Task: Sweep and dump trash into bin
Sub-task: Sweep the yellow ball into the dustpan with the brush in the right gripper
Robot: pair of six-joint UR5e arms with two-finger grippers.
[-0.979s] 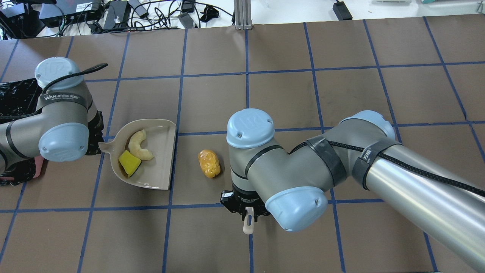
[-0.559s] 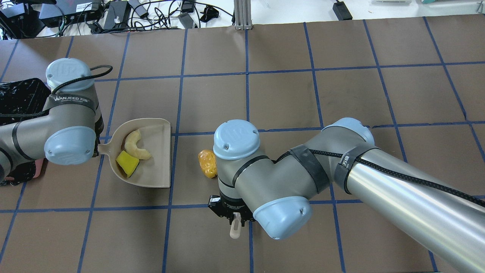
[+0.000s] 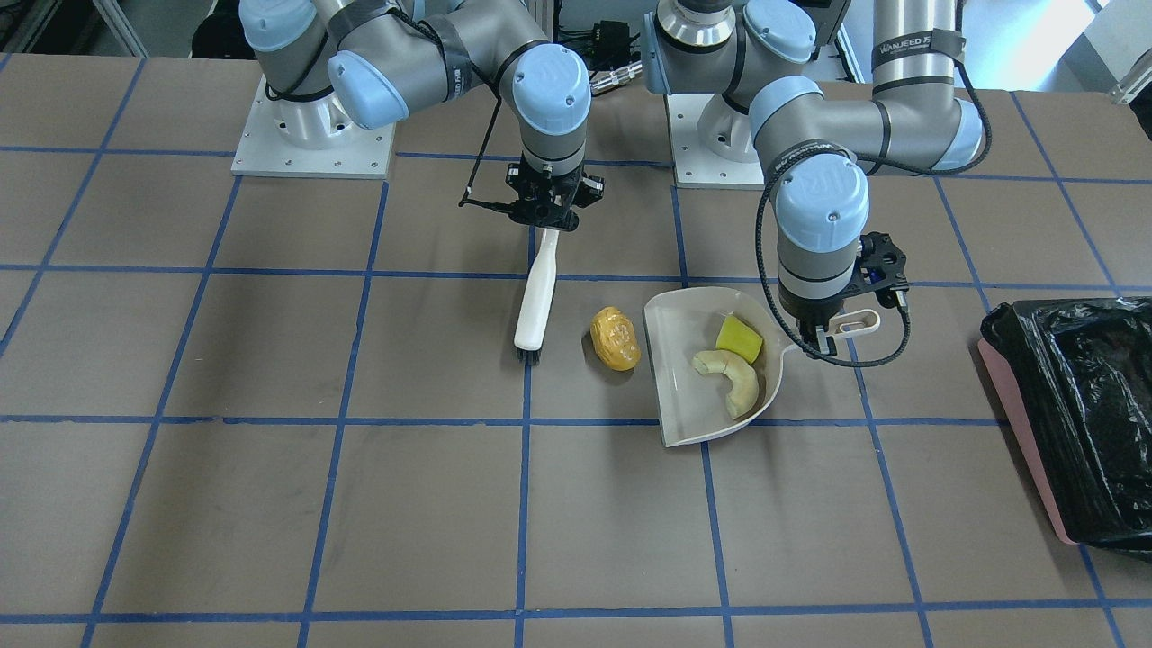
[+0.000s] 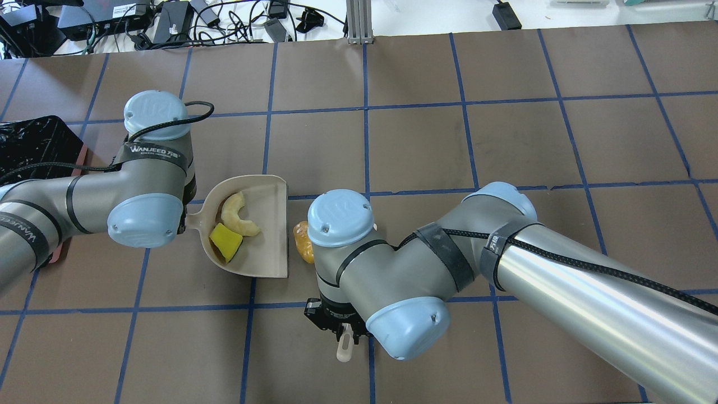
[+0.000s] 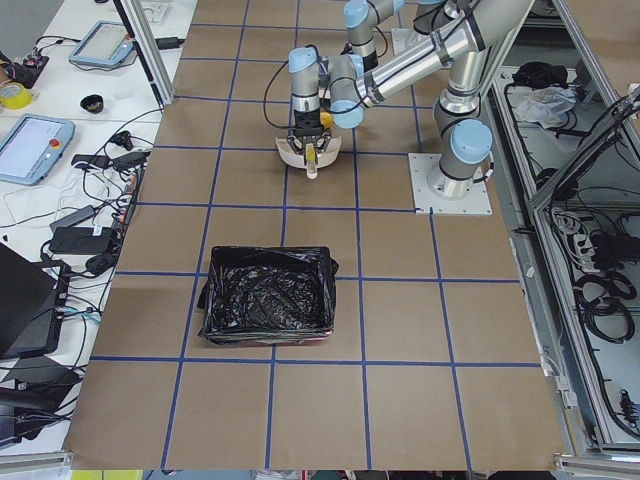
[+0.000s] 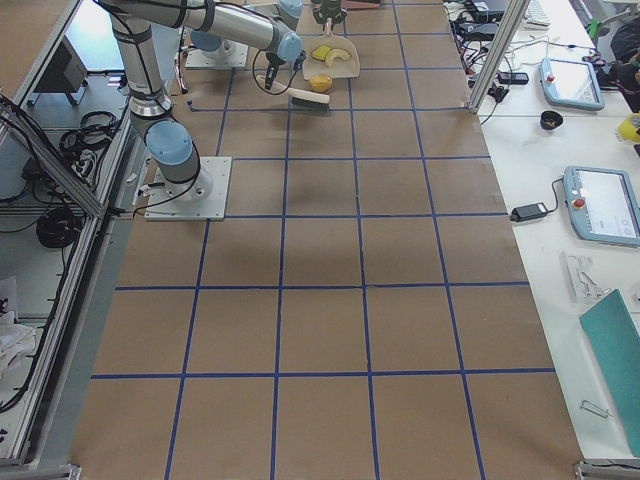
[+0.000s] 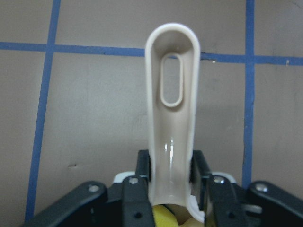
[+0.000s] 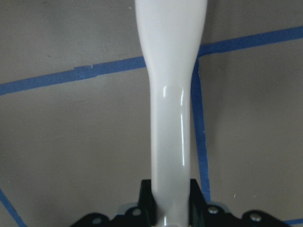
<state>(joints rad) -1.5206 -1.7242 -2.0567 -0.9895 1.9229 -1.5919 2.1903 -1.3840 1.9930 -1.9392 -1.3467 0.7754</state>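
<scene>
An orange-brown lump (image 3: 616,338) (image 4: 302,242) lies on the table just off the open lip of a beige dustpan (image 3: 693,405) (image 4: 269,252). A pale crescent slice (image 3: 731,378) (image 4: 238,216) and a yellow-green wedge (image 3: 739,337) (image 4: 225,242) lie in the pan. My left gripper (image 3: 832,328) (image 7: 173,165) is shut on the pan's handle. My right gripper (image 3: 546,220) (image 8: 170,194) is shut on a white brush (image 3: 533,306); its bristles sit on the table just to the right of the lump. The pink bin with a black bag (image 3: 1080,423) (image 4: 33,146) stands on my far left.
Cables and power supplies (image 4: 168,22) and a metal post (image 4: 359,22) line the table's far edge. The two arm bases (image 3: 310,135) stand at the near edge. Blue tape lines grid the brown table (image 3: 270,504).
My left arm has slid the dustpan to the right, up to the lump. My right arm has moved left with the brush, and its wrist now covers part of the lump.
</scene>
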